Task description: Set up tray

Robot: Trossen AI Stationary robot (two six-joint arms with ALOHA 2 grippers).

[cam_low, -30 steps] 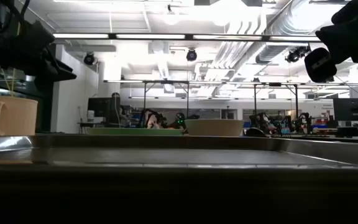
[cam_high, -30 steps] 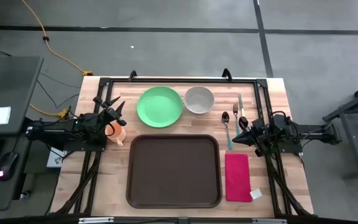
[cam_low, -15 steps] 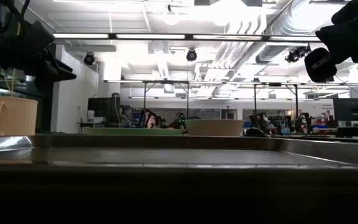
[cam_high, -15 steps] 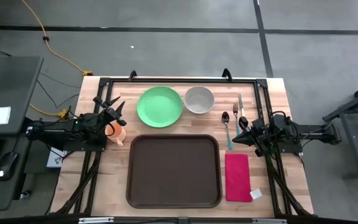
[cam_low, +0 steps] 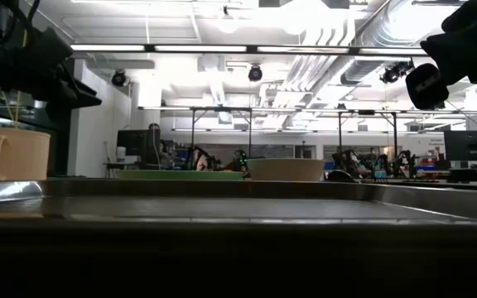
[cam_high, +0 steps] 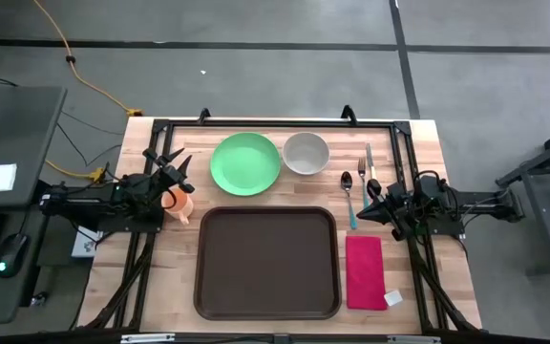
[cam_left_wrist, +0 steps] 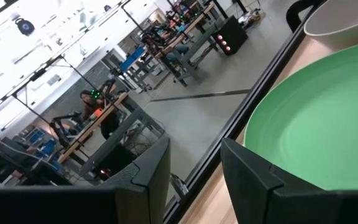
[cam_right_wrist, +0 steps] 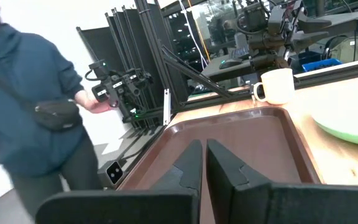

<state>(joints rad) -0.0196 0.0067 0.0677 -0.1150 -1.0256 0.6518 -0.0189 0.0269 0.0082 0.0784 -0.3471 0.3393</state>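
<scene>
The tray sits bare at the table's near middle, between both arms and touching neither. The left gripper hangs by the mug, fingers partly open, just off the tray's far left corner. The right gripper hovers over the spoon, fingers pressed together. The red napkin lies just beside the tray's right rim; the green plate and bowl lie beyond its far edge.

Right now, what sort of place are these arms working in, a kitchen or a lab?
Most likely a robotics lab or workshop, not a kitchen. The low view shows exposed ceiling ducts and rows of workbenches beyond the tray; the right wrist view shows a person beside racked equipment.
</scene>
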